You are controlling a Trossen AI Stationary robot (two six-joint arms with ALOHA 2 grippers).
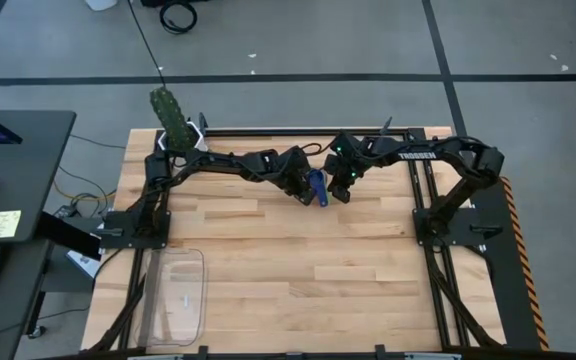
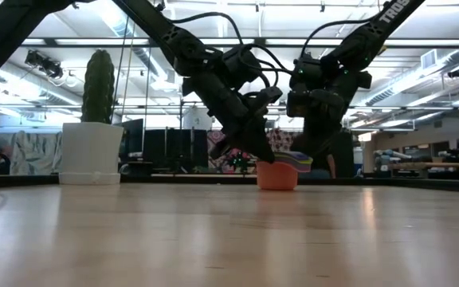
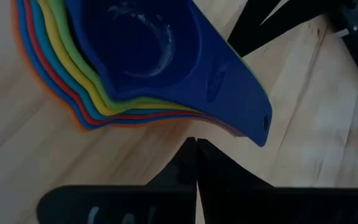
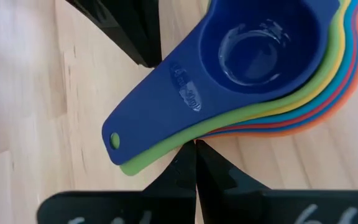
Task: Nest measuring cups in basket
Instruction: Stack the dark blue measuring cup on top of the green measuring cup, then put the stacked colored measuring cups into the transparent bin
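The measuring cups (image 1: pixel 317 187) sit nested in one stack on the wood, at the middle of the table's far half, with the dark blue cup on top and the orange one at the bottom (image 2: pixel 277 175). The handles fan out to one side (image 4: pixel 160 127). My left gripper (image 1: pixel 303 192) is shut just left of the stack, its tips (image 3: pixel 194 144) by the handles' edge. My right gripper (image 1: pixel 340 190) is shut just right of it, its tips (image 4: pixel 195 146) by the green handle. The clear basket (image 1: pixel 173 295) lies at the near left corner, holding nothing. My left gripper's shut fingertips (image 3: pixel 191 152) point at the lower edge of the stacked handles (image 3: pixel 185 121); I cannot tell whether they touch it. My right gripper's shut fingertips (image 4: pixel 199 155) meet the edge of the green handle (image 4: pixel 160 155) in its wrist view; I cannot tell whether they touch it.
A white pot with a green cactus (image 1: pixel 173 120) stands at the far left corner, also seen in the low view (image 2: pixel 90 151). Bare wood (image 1: pixel 308 270) stretches between the stack and the basket. The arm bases stand at the left and right edges.
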